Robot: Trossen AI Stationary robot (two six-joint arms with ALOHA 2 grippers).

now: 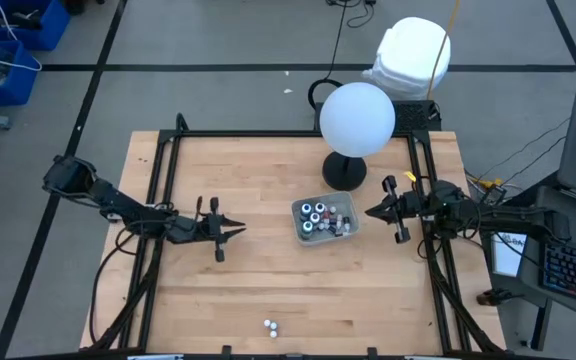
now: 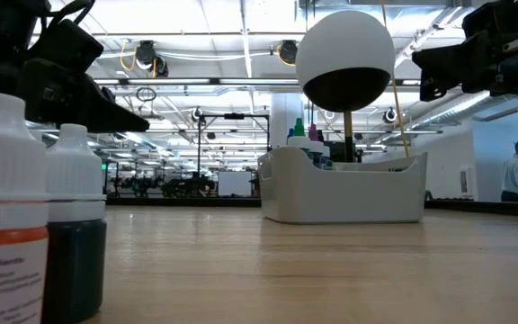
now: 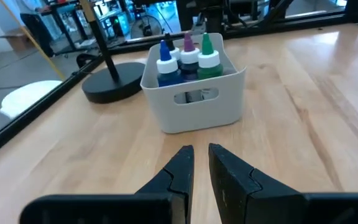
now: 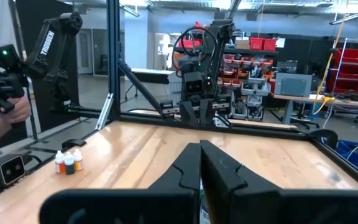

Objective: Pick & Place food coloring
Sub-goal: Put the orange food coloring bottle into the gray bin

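A small pale tray (image 1: 313, 232) stands right of the table's middle, with several food coloring bottles (image 3: 187, 57) upright in it, blue, purple and green tips up. More food coloring bottles (image 1: 270, 325) stand on their bases near the front edge, close to the low camera (image 2: 70, 225). My left gripper (image 1: 236, 230) hovers left of the tray, pointing at it, its fingers (image 3: 182, 163) a narrow gap apart with nothing between. My right gripper (image 1: 371, 212) hovers right of the tray, shut and empty (image 4: 201, 152).
A white globe lamp (image 1: 358, 118) on a black round base (image 1: 346, 172) stands just behind the tray. A black frame (image 1: 288, 134) runs along the table's edges. Bare wood lies between the tray and the front bottles. A person's hand (image 4: 8, 106) shows beyond the table.
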